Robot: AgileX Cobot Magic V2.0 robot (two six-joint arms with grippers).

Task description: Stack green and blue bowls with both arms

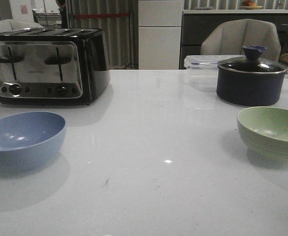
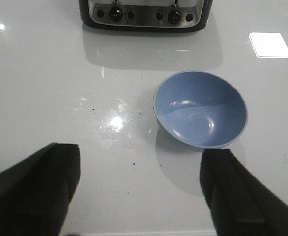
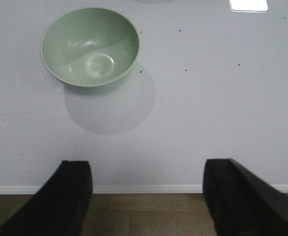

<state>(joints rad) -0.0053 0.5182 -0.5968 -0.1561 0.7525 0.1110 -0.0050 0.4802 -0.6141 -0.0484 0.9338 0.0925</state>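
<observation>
I see the blue bowl (image 1: 23, 139) on the left side of the white table (image 1: 154, 147), and the green bowl (image 1: 272, 130) far over on the right side. They are well apart. Neither bowl is inside the other, and nothing is touching them. So I think the job has not started. All of it is left: one bowl has to be picked up, carried across, and set down inside the other.

Both bowls sit flat with the open side up. They are round, so they have no long side and do not point left or right. They only point up. I think that is good for stacking, since no bowl needs turning over.

My left claw (image 2: 139, 189) hangs above the table, back from the blue bowl (image 2: 200, 109). Its two fingers (image 2: 33, 189) are spread wide and hold nothing. My right claw (image 3: 146, 194) hangs over the near edge of the table, back from the green bowl (image 3: 90, 46). Its fingers (image 3: 240, 194) are spread wide too, and they hold nothing.

Behind the blue bowl stands a shiny toaster (image 1: 45, 64). Behind the green bowl stands a dark pot with a glass lid (image 1: 252, 78), and a clear plastic box (image 1: 200, 66) sits just beside the pot. I think I must stay away from these when I move.
</observation>
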